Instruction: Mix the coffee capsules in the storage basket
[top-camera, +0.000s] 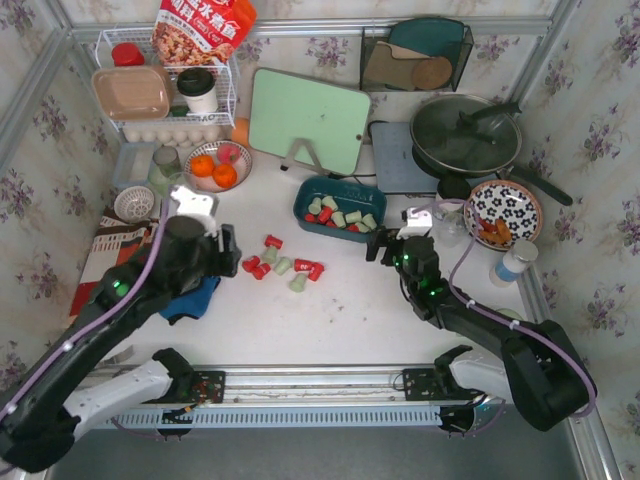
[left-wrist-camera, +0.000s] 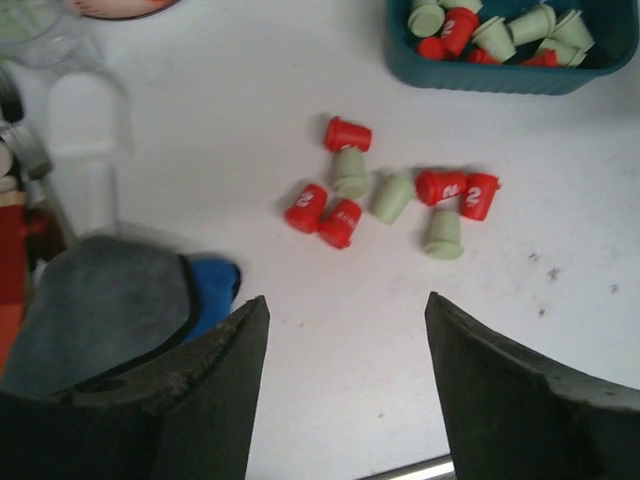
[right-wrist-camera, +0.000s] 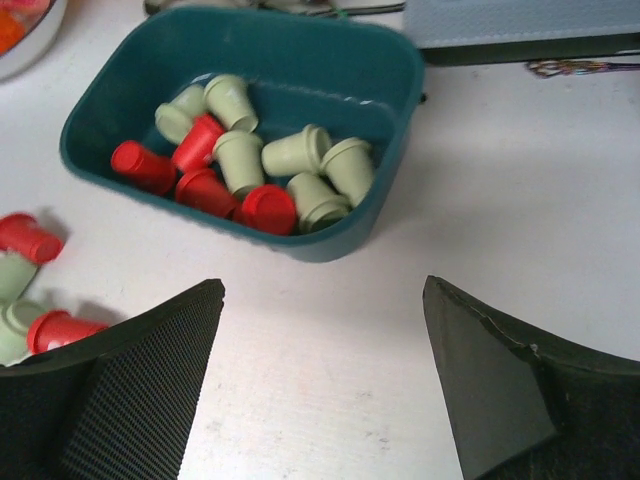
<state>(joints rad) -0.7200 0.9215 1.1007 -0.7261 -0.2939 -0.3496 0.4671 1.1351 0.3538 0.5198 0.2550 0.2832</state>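
The teal storage basket (top-camera: 304, 199) stands mid-table with several red and pale green coffee capsules (top-camera: 340, 214) inside. In the right wrist view the basket (right-wrist-camera: 330, 245) lies just ahead, its capsules (right-wrist-camera: 250, 165) heaped toward the near wall. More capsules (top-camera: 283, 265) lie scattered on the white tabletop left of the basket, also seen as loose capsules (left-wrist-camera: 395, 190) in the left wrist view. My left gripper (top-camera: 232, 255) (left-wrist-camera: 346, 300) is open and empty, short of the scattered ones. My right gripper (top-camera: 380, 250) (right-wrist-camera: 322, 284) is open and empty, just right of the basket.
A blue cloth (top-camera: 195, 295) lies under the left arm. A bowl of orange fruits (top-camera: 215, 165), a white wire rack (top-camera: 165, 95) and a green cutting board (top-camera: 308, 120) stand behind. A pan (top-camera: 465, 135), a patterned plate (top-camera: 503, 212) and a bottle (top-camera: 513, 262) are at the right.
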